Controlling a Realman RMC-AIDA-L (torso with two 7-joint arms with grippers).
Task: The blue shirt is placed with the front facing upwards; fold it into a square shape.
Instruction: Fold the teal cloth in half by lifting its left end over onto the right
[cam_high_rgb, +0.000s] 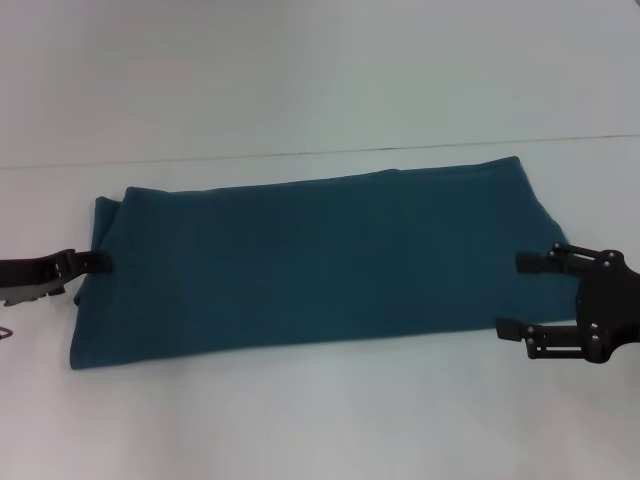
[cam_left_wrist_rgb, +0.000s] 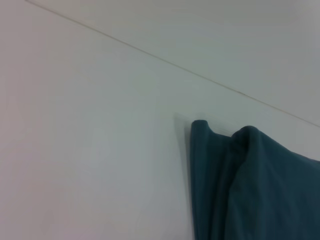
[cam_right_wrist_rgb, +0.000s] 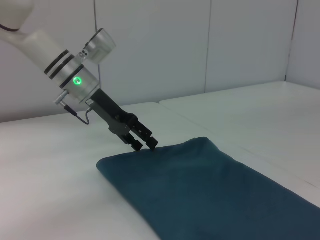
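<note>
The blue shirt (cam_high_rgb: 310, 260) lies flat on the white table as a long folded band running left to right, showing plain teal cloth. My left gripper (cam_high_rgb: 97, 262) is at the band's left end, its fingers (cam_right_wrist_rgb: 143, 143) drawn close together on the cloth edge. The left wrist view shows only that rumpled end of the shirt (cam_left_wrist_rgb: 250, 185). My right gripper (cam_high_rgb: 520, 295) is open at the band's right end, one finger over the cloth edge and the other just off its near corner. The shirt (cam_right_wrist_rgb: 210, 190) stretches away from it in the right wrist view.
The white table (cam_high_rgb: 300, 420) extends around the shirt, with a thin seam line (cam_high_rgb: 300, 153) running behind it. A pale wall (cam_right_wrist_rgb: 200, 45) stands behind the left arm (cam_right_wrist_rgb: 65, 70).
</note>
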